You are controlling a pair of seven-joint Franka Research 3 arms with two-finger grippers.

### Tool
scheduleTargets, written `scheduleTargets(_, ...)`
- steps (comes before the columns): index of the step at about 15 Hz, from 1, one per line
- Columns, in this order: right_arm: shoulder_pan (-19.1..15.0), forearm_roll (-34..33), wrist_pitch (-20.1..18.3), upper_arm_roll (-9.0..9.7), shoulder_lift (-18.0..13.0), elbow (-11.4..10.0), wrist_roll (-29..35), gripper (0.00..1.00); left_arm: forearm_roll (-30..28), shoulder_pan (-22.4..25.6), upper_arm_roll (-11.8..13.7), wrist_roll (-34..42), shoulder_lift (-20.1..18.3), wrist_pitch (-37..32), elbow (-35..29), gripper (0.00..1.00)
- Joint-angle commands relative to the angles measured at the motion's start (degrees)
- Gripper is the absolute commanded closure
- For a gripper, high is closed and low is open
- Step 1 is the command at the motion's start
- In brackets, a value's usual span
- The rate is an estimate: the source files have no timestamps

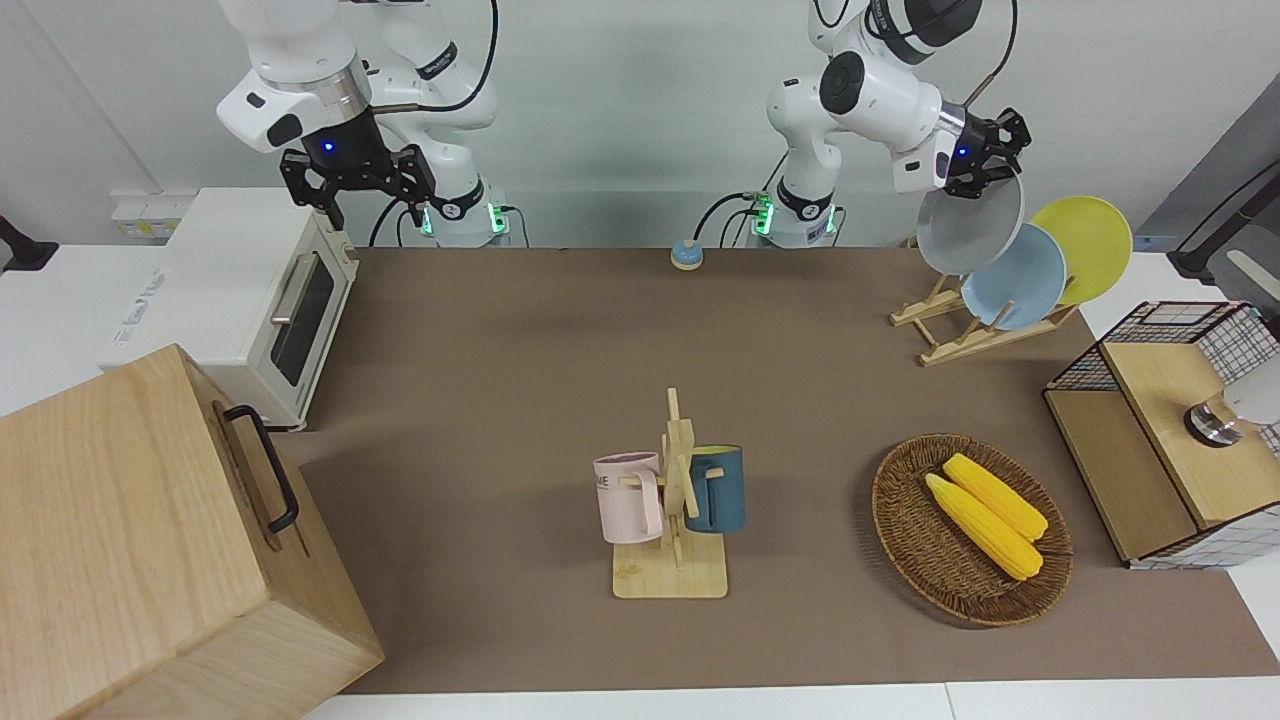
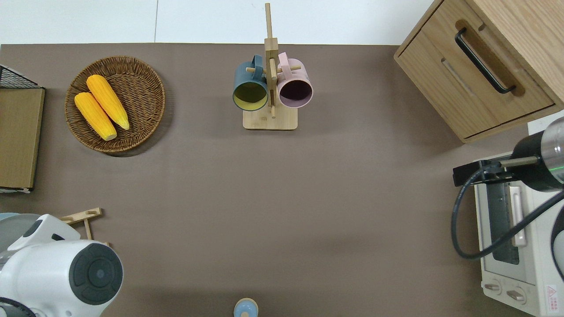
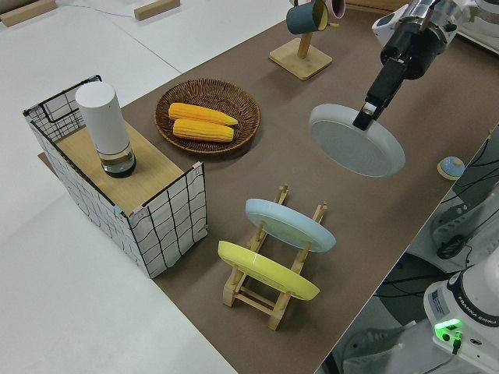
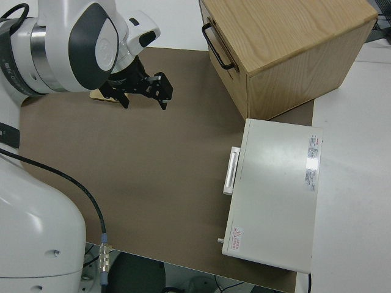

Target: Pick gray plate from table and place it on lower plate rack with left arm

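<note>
My left gripper [image 1: 984,168] is shut on the rim of the gray plate [image 1: 968,226] and holds it tilted in the air over the end of the lower plate rack [image 1: 948,337] nearer to the robots. In the left side view the gripper [image 3: 366,117] pinches the plate [image 3: 355,142] at its upper edge, clear of the rack [image 3: 274,301]. A sky-blue plate [image 1: 1016,276] and a yellow plate [image 1: 1086,246] stand in the rack's slots. In the overhead view the arm hides most of the plate. The right gripper [image 1: 355,186] is parked and open. The brown table [image 1: 500,350] carries everything.
A mug stand [image 1: 676,500] with a pink and a blue mug stands mid-table. A wicker basket [image 1: 905,535] holds two corn cobs. A wire-sided shelf [image 1: 1160,440], a toaster oven [image 1: 240,300], a wooden cabinet [image 1: 130,540] and a small blue button [image 1: 686,254] are around.
</note>
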Motion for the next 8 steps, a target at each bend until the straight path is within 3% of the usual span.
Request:
scheduleTargets(1, -0.41, 0.43, -0.83, 0.29, -0.14, 0.35, 0.01, 0.011, 1.71, -0.18, -0.21, -6.55, 1.20, -0.93, -1.55, 1.00)
scheduleTargets(8, -0.41, 0.43, -0.83, 0.29, -0.14, 0.35, -0.08, 0.011, 5.58, -0.35, -0.39, -14.73, 4.89, -0.84, -3.58, 1.00)
